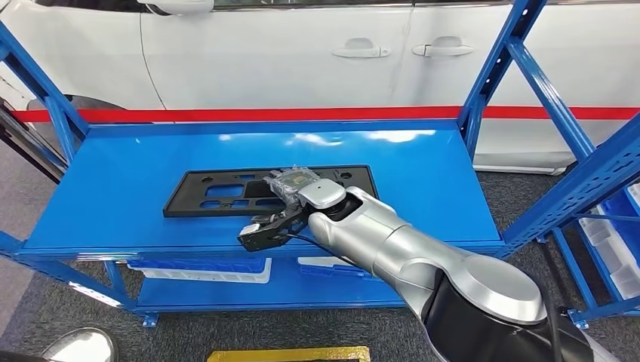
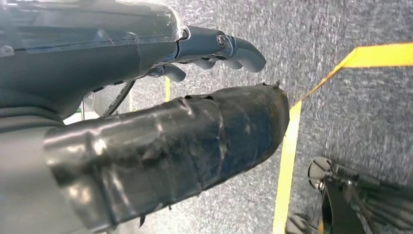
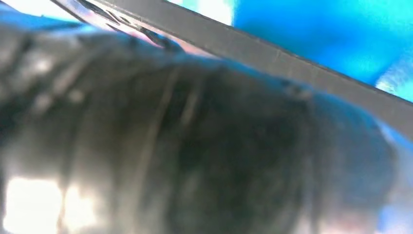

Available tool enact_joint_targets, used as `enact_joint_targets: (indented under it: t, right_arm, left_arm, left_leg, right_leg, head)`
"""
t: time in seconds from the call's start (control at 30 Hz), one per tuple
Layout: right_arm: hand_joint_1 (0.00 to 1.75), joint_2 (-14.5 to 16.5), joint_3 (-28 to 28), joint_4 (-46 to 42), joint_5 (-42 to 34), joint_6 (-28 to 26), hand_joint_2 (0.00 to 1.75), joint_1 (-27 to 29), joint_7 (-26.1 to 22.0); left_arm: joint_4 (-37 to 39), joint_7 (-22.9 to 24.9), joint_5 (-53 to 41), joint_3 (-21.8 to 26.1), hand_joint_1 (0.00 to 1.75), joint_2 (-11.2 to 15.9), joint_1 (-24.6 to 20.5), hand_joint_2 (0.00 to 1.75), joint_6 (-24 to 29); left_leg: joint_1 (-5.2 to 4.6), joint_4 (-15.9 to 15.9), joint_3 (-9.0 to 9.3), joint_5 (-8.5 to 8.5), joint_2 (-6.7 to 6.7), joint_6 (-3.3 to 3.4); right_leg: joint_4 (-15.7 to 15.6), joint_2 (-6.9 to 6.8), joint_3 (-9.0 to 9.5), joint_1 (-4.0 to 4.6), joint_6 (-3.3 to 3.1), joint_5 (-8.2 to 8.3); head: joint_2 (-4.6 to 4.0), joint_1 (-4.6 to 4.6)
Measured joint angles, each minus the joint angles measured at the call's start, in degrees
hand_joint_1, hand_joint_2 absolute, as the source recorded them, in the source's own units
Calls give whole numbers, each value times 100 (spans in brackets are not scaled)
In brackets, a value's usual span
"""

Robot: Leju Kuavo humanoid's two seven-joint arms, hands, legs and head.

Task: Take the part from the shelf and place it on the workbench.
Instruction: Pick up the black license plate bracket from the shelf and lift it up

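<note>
A flat black plastic part (image 1: pixel 219 192) with several cut-outs lies on the top board of the blue shelf (image 1: pixel 136 166). My right hand (image 1: pixel 296 185) hovers over the part's right half, close to its front edge, with the silver arm reaching in from the lower right. In the right wrist view the blurred thumb (image 3: pixel 185 146) is very close, and the part's dark edge (image 3: pixel 292 66) runs past it over the blue board. The fingers do not clasp the part. My left hand (image 2: pixel 160 122) hangs over the grey floor, fingers (image 2: pixel 234 48) loosely bent, holding nothing.
Blue uprights (image 1: pixel 490 68) and slanted braces frame the shelf on both sides. A white car (image 1: pixel 302 53) stands right behind it. White trays (image 1: pixel 200 270) sit on the lower board, more bins (image 1: pixel 615 249) at the right. Yellow floor tape (image 2: pixel 287 156) lies below.
</note>
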Motion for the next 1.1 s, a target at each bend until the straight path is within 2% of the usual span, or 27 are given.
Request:
enact_joint_targets:
  t: [0.07, 0.1, 0.17, 0.27, 0.33, 0.4, 0.43, 0.47, 0.5, 0.57, 0.6, 0.63, 0.7, 0.77, 0.8, 0.83, 0.9, 0.93, 0.97, 1.0, 1.07, 1.1]
  right_arm:
    - [0, -3, -4, 2, 2, 2, 0, 1, -17]
    - [0, -4, -7, 3, 2, 3, 0, 4, -21]
    - [0, -8, -11, 7, 2, 4, 0, 11, -24]
    - [0, -1, -19, 9, 2, 4, 0, 10, -30]
    - [0, 4, -30, 10, 2, 4, 0, 13, -38]
    - [0, 6, -39, 15, 2, 5, 0, 39, -48]
    - [0, 7, -40, 18, 2, 5, 0, 61, -54]
    - [0, 7, -40, 21, 2, 6, 0, 81, -60]
    - [0, 8, -41, 22, 2, 6, 0, 95, -66]
    - [0, 11, -45, 24, 2, 5, 0, 102, -74]
    - [0, 14, -48, 25, 2, 5, 0, 100, -78]
    - [0, 17, -50, 27, 2, 8, 0, 100, -82]
    - [0, 23, -52, 31, 2, 16, 0, 103, -101]
    - [0, 31, -63, 32, 1, 21, 0, 107, -127]
    - [0, 34, -72, 32, -1, 22, 0, 106, -138]
    - [0, 34, -80, 33, -2, 25, 0, 110, -147]
    - [0, 26, -86, 38, -4, 34, 0, 146, -158]
    - [0, 19, -86, 42, -5, 39, 0, 179, -162]
    - [0, 12, -86, 46, -8, 41, 0, 212, -167]
    - [0, 8, -86, 48, -10, 41, 0, 233, -174]
    - [0, 4, -88, 49, -14, 40, 0, 242, -189]
    - [0, 5, -89, 49, -15, 40, 0, 239, -196]
  left_arm:
    - [0, 10, -3, 11, 0, -4, 1, 0, -1]
    - [0, 14, -4, 19, 0, -6, 1, 0, -1]
    - [1, 20, -5, 35, 0, -8, -3, 0, -1]
    - [1, 39, -7, 43, 0, -10, 0, 0, 4]
    - [1, 46, -10, 45, 0, -10, -1, 0, 9]
    - [0, 52, -14, 49, 0, -3, -4, 0, 22]
    - [0, 55, -16, 51, 0, 1, -3, 0, 30]
    - [0, 56, -16, 55, 0, 3, -1, 0, 36]
    - [0, 56, -16, 62, 0, 4, 3, 0, 39]
    - [0, 53, -16, 78, 0, 9, 9, 0, 40]
    - [0, 51, -16, 84, 0, 13, 7, 0, 40]
    - [0, 48, -17, 87, 0, 17, 0, 0, 40]
    - [0, 42, -24, 90, 0, 21, -14, 0, 41]
    - [0, 33, -36, 92, 0, 21, -20, 0, 41]
    - [0, 29, -41, 94, 0, 21, -19, 0, 41]
    - [0, 27, -45, 96, 0, 21, -19, 0, 40]
    - [0, 26, -53, 98, 0, 25, -18, 0, 41]
    - [0, 30, -56, 100, 0, 29, -19, 0, 42]
    - [0, 34, -60, 102, 0, 33, -19, 0, 44]
    - [0, 39, -64, 105, 0, 37, -19, 0, 45]
    - [0, 45, -68, 116, 0, 40, -18, 0, 48]
    - [0, 47, -69, 124, 0, 40, -19, 0, 48]
  left_leg:
    - [-19, 53, 1, -52, -4, -38]
    - [-24, 72, -10, -69, -4, -62]
    - [-23, 72, -19, -75, -4, -117]
    - [-9, 161, -36, -167, 1, -192]
    - [3, 577, -227, -388, 2, -234]
    - [17, 1299, -607, -671, 4, -277]
    - [20, 1567, -765, -723, 4, -288]
    - [20, 1641, -833, -668, 4, -289]
    - [20, 1475, -780, -497, 4, -277]
    - [11, 703, -433, -75, 4, -224]
    - [-6, 345, -264, 51, 2, -192]
    - [-24, 130, -162, 97, -2, -166]
    - [-57, 26, -117, 74, -13, -125]
    - [-28, -44, -67, 96, -9, -69]
    - [-12, -89, -34, 111, -1, -36]
    - [4, -126, -6, 121, 7, -6]
    - [-4, -129, 3, 112, 13, 30]
    - [-6, -119, 1, 102, 11, 37]
    - [-7, -103, 2, 89, 6, 37]
    - [-7, -81, 3, 71, 1, 32]
    - [-5, -16, 4, 21, -7, 2]
    - [-16, 29, -8, -7, -9, -21]
  right_leg:
    - [-670, 2, 307, 22, -51, 271]
    - [-839, 4, 384, 37, -71, 300]
    - [-899, 13, 411, 52, -106, 276]
    - [-973, 14, 469, 5, -174, 298]
    - [-991, 8, 495, -10, -201, 295]
    - [-988, 2, 502, -4, -222, 284]
    - [-986, 3, 507, -1, -227, 277]
    - [-984, 8, 516, 0, -229, 267]
    - [-982, 16, 533, 2, -227, 254]
    - [-980, 28, 584, 7, -211, 221]
    - [-978, 31, 597, 14, -194, 207]
    - [-977, 29, 600, 18, -171, 199]
    - [-986, 25, 595, 19, -114, 194]
    - [-961, 17, 595, 25, -50, 148]
    - [-842, 14, 548, 28, -23, 67]
    - [-609, 12, 441, 28, -1, -67]
    - [113, 12, 79, 9, 26, -388]
    - [416, 11, -87, 0, 38, -475]
    - [546, 10, -174, -9, 47, -457]
    - [451, 8, -152, -18, 50, -327]
    - [-237, 4, 152, -27, 26, 60]
    - [-574, 5, 307, -18, 6, 183]
  head:
    - [1, -2]
    - [1, -2]
    - [1, -2]
    - [1, -2]
    - [1, -7]
    - [2, -10]
    - [2, -10]
    - [2, -9]
    - [1, -9]
    - [0, -8]
    - [1, -9]
    - [0, -8]
    - [0, -9]
    - [0, -5]
    - [1, -3]
    - [1, -2]
    - [1, -1]
    - [1, -1]
    - [0, -1]
    - [1, -1]
    - [1, -1]
    - [1, -1]
